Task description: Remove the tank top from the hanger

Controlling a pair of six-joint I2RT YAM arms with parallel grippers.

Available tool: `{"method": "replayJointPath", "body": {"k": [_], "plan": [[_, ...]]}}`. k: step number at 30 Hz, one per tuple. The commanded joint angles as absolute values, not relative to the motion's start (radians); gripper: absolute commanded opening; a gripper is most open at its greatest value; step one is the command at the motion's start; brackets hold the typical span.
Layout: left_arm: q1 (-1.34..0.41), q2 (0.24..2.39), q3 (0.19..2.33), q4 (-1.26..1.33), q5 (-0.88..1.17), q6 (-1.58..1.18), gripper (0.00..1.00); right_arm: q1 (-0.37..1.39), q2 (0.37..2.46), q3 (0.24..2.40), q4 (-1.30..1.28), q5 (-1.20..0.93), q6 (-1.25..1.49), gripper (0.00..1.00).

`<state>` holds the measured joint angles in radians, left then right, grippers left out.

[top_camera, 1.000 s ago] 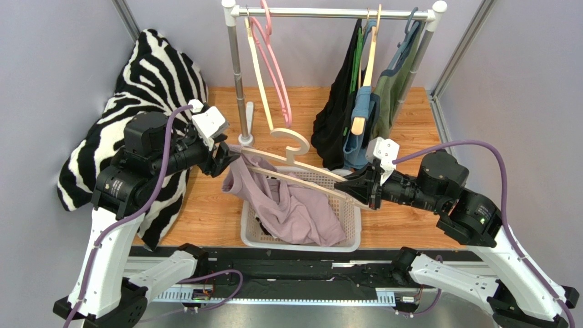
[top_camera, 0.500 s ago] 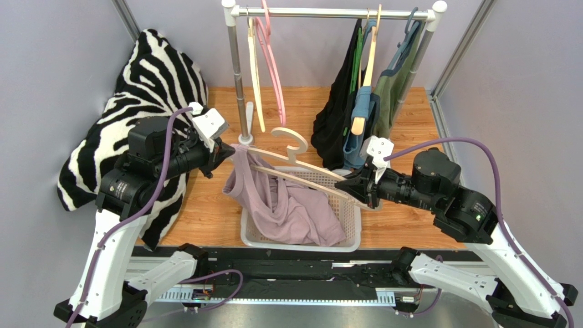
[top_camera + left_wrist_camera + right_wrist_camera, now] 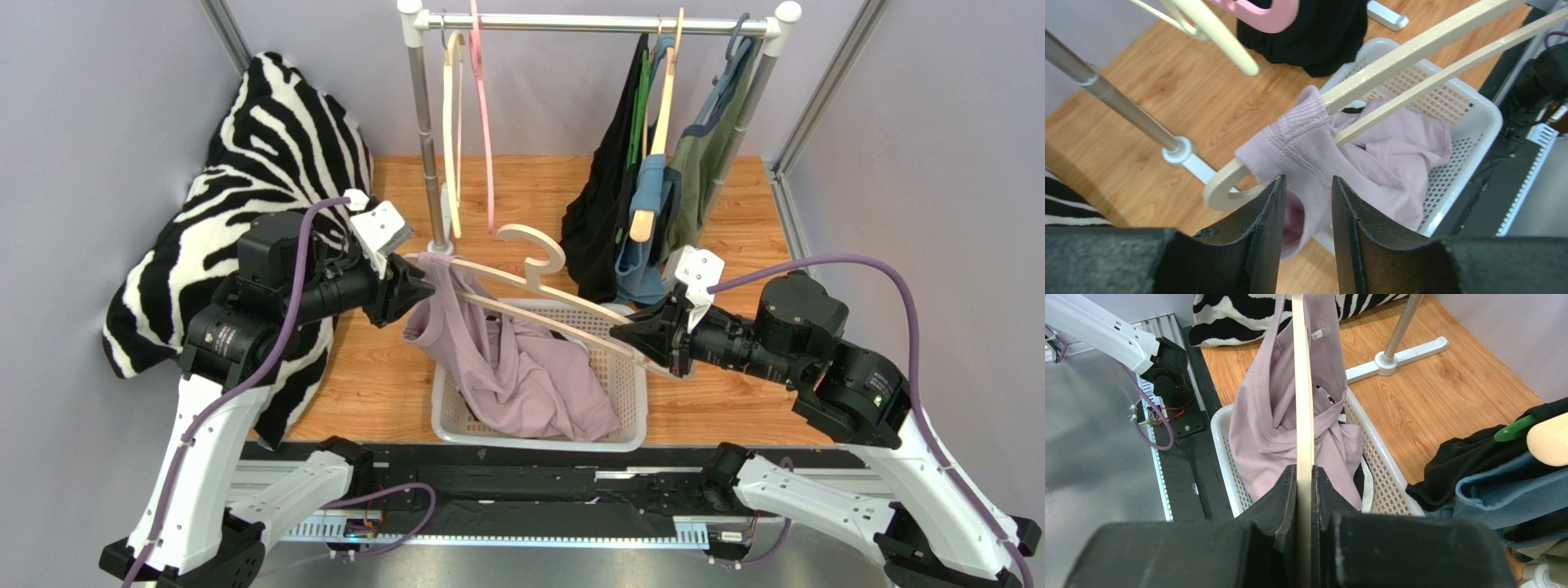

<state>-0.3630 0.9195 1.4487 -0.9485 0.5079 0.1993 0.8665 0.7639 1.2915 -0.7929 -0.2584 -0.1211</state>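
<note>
Half reopened: left gripper point(image 3: 1308, 184) by hanger point(image 3: 1413, 46).

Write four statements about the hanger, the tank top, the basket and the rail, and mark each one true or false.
1. The right gripper has its jaws shut on the cream hanger. True.
2. The lilac tank top is fully off the hanger. False: one strap is looped over the hanger's end, near the left arm.
3. Much of the tank top lies in the white basket. True.
4. No clothes hang on the rail. False: dark, blue and green garments hang at its right end.
</note>
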Motion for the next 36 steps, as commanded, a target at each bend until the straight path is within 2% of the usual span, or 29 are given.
{"method": "replayJointPath", "body": {"k": [1, 8, 13, 25, 29, 30, 31, 34, 36], "plan": [[-0.351, 0.916, 1.424, -0.913, 0.604, 0.147, 0.39, 0.865, 0.761, 1.342, -0.723, -0.25, -0.126, 0.0], [-0.351, 0.966, 1.437, -0.879, 0.611, 0.129, 0.29, 0.865, 0.773, 1.354, -0.712, -0.268, -0.114, 0.0], [-0.351, 0.974, 1.459, -0.87, 0.572, 0.123, 0.01, 0.865, 0.764, 1.348, -0.721, -0.267, -0.113, 0.0], [-0.331, 0.96, 1.563, -0.91, 0.477, 0.146, 0.0, 0.865, 0.723, 1.347, -0.801, -0.216, -0.121, 0.0], [-0.328, 0.956, 1.52, -0.91, 0.543, 0.121, 0.0, 0.867, 0.706, 1.347, -0.811, -0.201, -0.121, 0.0], [-0.327, 0.95, 1.502, -0.91, 0.599, 0.112, 0.01, 0.865, 0.703, 1.348, -0.811, -0.198, -0.123, 0.0], [-0.327, 0.946, 1.482, -0.907, 0.624, 0.11, 0.2, 0.865, 0.706, 1.351, -0.808, -0.198, -0.123, 0.0], [-0.327, 0.928, 1.408, -0.902, 0.699, 0.107, 0.49, 0.865, 0.71, 1.354, -0.799, -0.204, -0.123, 0.0], [-0.327, 0.917, 1.37, -0.899, 0.73, 0.103, 0.56, 0.865, 0.721, 1.361, -0.796, -0.209, -0.124, 0.0]]}}
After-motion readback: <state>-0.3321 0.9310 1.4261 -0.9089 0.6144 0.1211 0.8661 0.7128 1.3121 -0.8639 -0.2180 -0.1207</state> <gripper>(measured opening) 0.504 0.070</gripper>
